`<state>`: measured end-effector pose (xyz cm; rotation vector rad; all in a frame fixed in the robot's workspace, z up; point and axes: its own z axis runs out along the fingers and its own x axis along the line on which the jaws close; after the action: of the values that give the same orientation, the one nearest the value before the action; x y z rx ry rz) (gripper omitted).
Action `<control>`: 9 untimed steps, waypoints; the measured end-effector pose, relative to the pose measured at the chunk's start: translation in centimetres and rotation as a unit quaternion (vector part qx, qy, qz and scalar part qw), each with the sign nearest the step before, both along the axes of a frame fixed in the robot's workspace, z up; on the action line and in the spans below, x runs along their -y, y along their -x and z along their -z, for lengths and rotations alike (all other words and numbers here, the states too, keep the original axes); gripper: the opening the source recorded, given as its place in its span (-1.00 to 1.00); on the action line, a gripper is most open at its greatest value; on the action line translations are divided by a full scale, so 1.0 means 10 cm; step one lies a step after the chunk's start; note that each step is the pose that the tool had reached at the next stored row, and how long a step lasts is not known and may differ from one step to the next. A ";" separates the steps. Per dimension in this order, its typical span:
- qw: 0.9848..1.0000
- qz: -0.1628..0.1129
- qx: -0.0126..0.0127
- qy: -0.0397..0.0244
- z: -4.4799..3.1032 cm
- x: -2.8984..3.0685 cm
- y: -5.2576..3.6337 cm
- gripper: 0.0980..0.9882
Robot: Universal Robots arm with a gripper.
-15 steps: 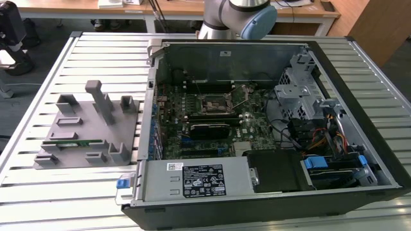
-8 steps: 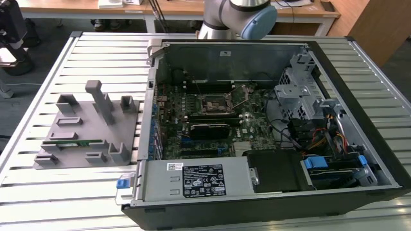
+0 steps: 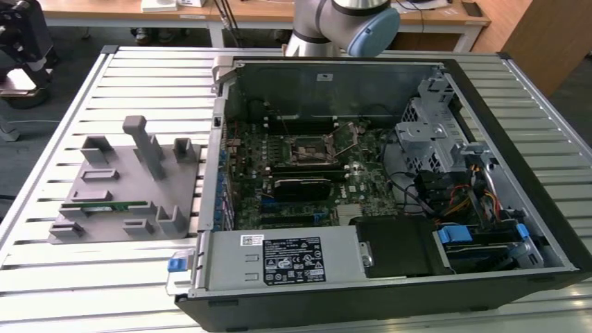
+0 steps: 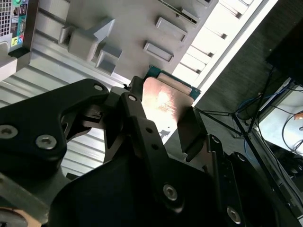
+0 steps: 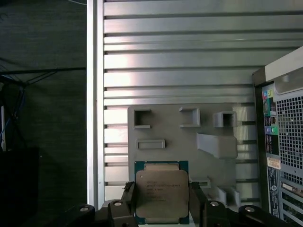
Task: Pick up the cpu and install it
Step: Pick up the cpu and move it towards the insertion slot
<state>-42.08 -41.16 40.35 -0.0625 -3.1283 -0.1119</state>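
Note:
The cpu (image 5: 161, 193) is a flat square chip with a silvery top and a green edge. My gripper (image 5: 162, 201) is shut on it, one black finger (image 5: 127, 198) on each of two opposite sides. In the second wrist view the cpu (image 4: 165, 101) shows its shiny metal face between the gripper's (image 4: 163, 120) dark fingers (image 4: 137, 118). It hangs in the air over the edge of the grey holder plate (image 5: 180, 137). The motherboard's open cpu socket (image 3: 310, 149) lies inside the computer case (image 3: 518, 180).
The grey holder plate (image 3: 129, 187) with upright pegs lies on the slatted table (image 3: 65, 277) at the exterior view's left, a green memory stick (image 3: 107, 207) on it. The arm (image 3: 342, 28) stands behind the case. A power supply (image 3: 277, 258) fills the case's near corner.

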 end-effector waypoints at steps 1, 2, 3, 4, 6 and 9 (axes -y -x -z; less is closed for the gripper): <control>1.000 0.000 0.000 0.000 0.002 0.000 -0.009 -0.01; 1.000 0.000 0.000 0.000 0.004 0.000 -0.020 -0.01; 1.000 0.000 0.000 0.000 0.005 0.000 -0.037 -0.01; 1.000 0.000 0.000 0.000 0.006 0.000 -0.056 -0.01; 1.000 0.000 0.000 0.000 0.007 0.000 -0.100 -0.01; 1.000 0.000 0.000 0.000 0.008 0.000 -0.165 -0.01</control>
<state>-40.43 -41.16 40.26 -0.0624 -3.1283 -0.1134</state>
